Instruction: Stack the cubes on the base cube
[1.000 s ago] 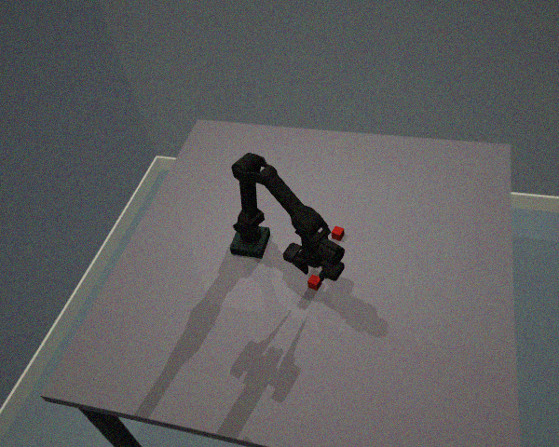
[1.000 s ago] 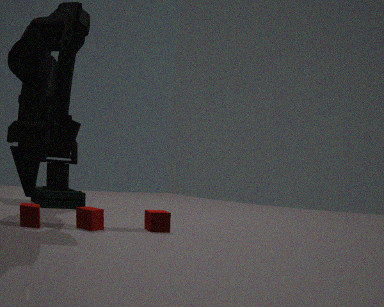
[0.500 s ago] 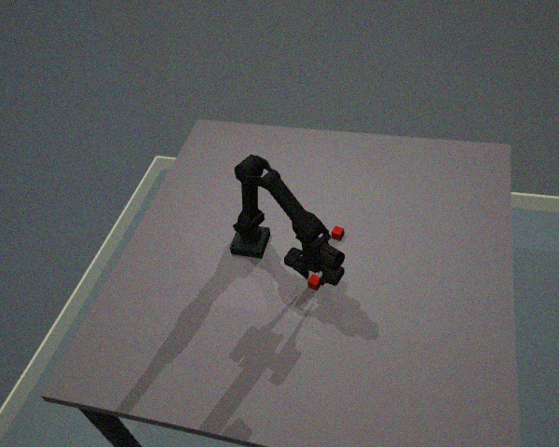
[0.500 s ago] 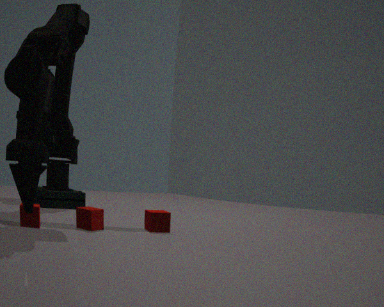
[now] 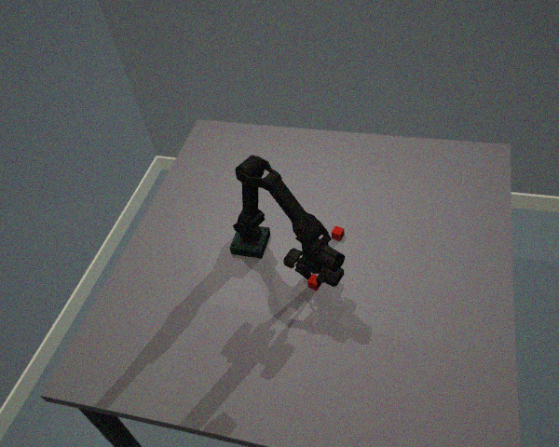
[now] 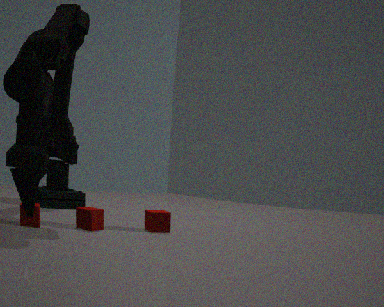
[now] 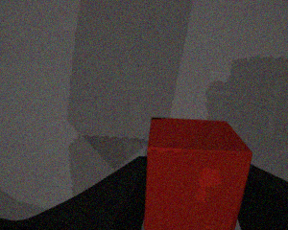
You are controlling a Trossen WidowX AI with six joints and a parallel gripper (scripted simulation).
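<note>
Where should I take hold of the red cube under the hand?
Pinch the red cube across its two opposite upright side faces, coming straight down from above. It sits flat on the table with its top free, and the hand straddles it, fingers against both sides.

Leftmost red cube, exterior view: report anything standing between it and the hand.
Nothing visible does. The hand is closed on the leftmost red cube, one finger on each side. The middle red cube and the right red cube stand apart.
</note>
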